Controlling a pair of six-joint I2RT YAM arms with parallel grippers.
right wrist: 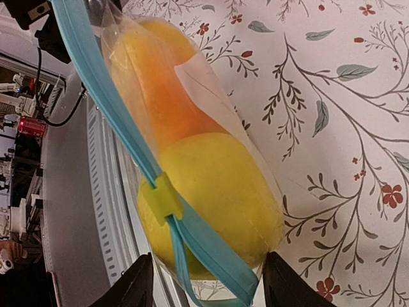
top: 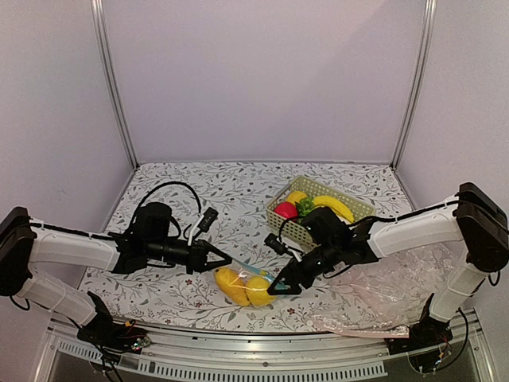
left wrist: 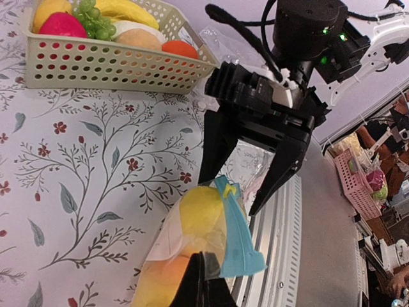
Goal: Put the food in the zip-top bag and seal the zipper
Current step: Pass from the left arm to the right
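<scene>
flowered tablecloth (left wrist: 96, 160) under us: our left claw (left wrist: 199, 281) clamps the bag (left wrist: 169, 240) to steady it; our right claw (left wrist: 230, 192), open and empty, straddles the zipper (right wrist: 115, 109).

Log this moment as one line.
food: both in zip-top bag | left gripper: shut on bag edge | right gripper: open, straddling zipper | slider: partway along

I'm looking into a booth where pale lilac walls (top: 262, 72) are closing in on three sides and metal posts (top: 114, 87) are standing at the back corners. A floral cloth (top: 231, 187) is covering the table (top: 159, 298), a ribbed metal rail (top: 262, 368) is running along its near edge, and soft, even light is falling everywhere.
</scene>
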